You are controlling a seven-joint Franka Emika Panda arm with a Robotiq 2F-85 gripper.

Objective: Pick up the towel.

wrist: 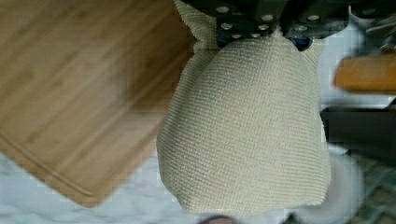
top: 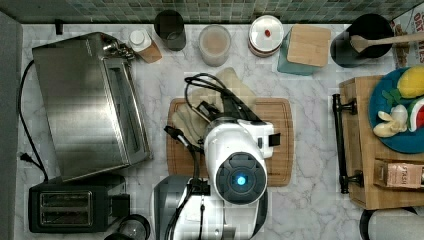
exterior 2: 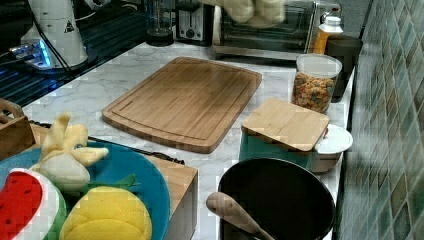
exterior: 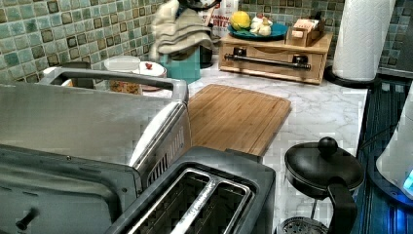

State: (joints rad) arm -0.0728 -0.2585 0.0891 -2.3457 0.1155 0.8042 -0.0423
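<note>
- Top view: we see the white Franka arm reaching over the rectangular bamboo cutting board, its wrist with the blue-lit ring pointing up at the camera and black cables looped behind it.
- Wrist view: we log the black gripper pinched onto the gathered upper edge of the cream, off-white terry towel; the cloth is bunched between the two fingers.
- The towel hangs below the gripper as a rounded, sack-like drape with a fine ribbed weave; one corner sticks out beside the pinch point.
- Left view: we find the towel lifted well clear of the board, hanging in soft folds in front of the teal container near the tiled wall.
- Right view: we note the towel's rumpled lower folds at the upper edge, above the bare board and in front of the silver toaster oven.
- In the top view the towel shows as a pale patch past the wrist, overlapping the board's far edge and the grey-veined marble counter.
- No part of the cloth touches the board or the counter in the side views.
</note>
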